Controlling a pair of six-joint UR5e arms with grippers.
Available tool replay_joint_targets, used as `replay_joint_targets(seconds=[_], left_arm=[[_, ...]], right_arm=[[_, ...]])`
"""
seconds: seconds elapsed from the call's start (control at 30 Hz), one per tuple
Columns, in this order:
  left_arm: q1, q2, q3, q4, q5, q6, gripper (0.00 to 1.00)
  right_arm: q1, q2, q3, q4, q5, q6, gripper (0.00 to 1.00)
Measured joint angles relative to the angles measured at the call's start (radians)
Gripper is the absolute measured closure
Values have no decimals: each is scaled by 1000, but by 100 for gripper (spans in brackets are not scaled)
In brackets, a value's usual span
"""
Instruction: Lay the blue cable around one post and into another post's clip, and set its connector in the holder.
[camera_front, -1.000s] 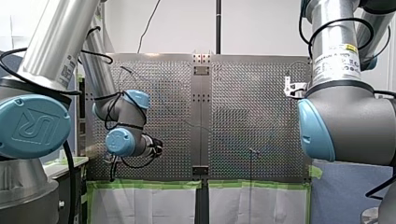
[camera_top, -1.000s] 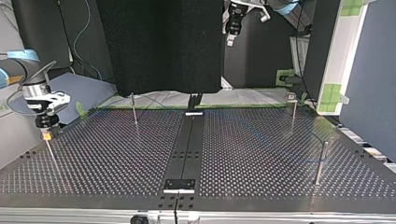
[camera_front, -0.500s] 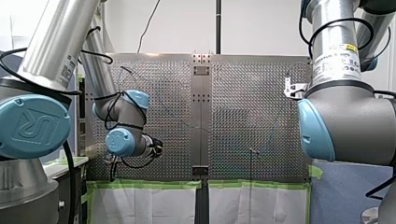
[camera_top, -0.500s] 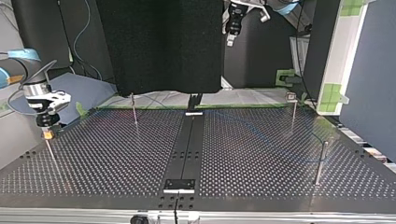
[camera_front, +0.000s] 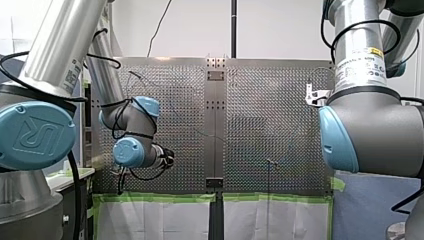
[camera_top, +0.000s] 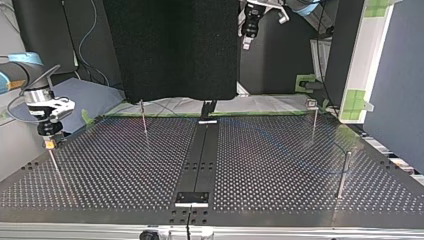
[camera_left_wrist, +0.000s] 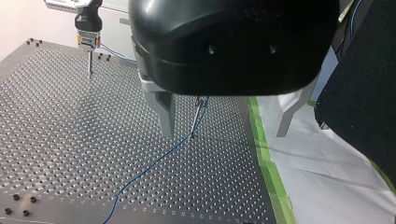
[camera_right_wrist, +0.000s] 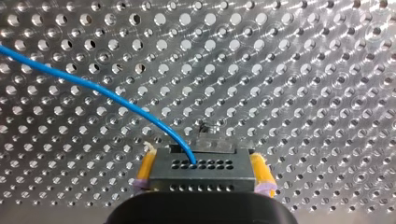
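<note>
while right claw (camera_right_wrist: 203, 157) clamps one connector (camera_right_wrist: 201, 171), left claw (camera_left_wrist: 226, 133) gapes; four posts (camera_top: 144, 118).

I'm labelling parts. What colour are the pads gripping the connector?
Yellow pads on the dark connector; right wrist view shows them best.

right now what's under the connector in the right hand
A thin post stands right below the connector, which my right hand grips between yellow pads. The connector's body covers the post's top, so whether they touch cannot be seen.
</note>
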Motion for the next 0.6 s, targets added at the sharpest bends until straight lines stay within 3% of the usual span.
replay_joint_targets(seconds=[0.6], left_arm=[[0, 0, 0, 0, 0, 0, 0]], right_arm=[[2, 28, -10, -20, -1, 7, 48]])
